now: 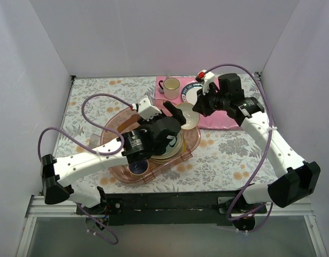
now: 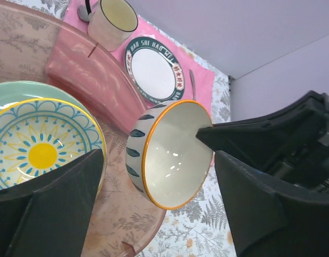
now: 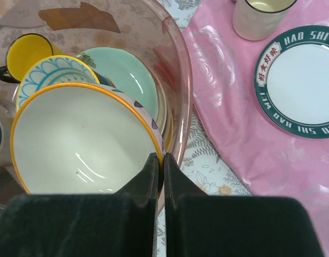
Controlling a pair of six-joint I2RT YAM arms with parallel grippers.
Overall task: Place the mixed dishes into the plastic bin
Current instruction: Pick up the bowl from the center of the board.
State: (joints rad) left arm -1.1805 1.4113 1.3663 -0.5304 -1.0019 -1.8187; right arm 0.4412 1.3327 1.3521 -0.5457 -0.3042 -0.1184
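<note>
right gripper (image 3: 160,160): clamped on patterned bowl (image 3: 84,142) rim
left gripper (image 2: 148,144): spread wide, holding nothing
patterned bowl: tilted over plastic bin (image 3: 183,80), far-right edge

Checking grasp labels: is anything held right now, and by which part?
The right pincer is shut on the patterned bowl, pinching its orange rim. The left pincer is open and holds nothing.

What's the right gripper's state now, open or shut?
Shut: the right gripper pinches the orange-rimmed bowl by its rim, jaws nearly together.
</note>
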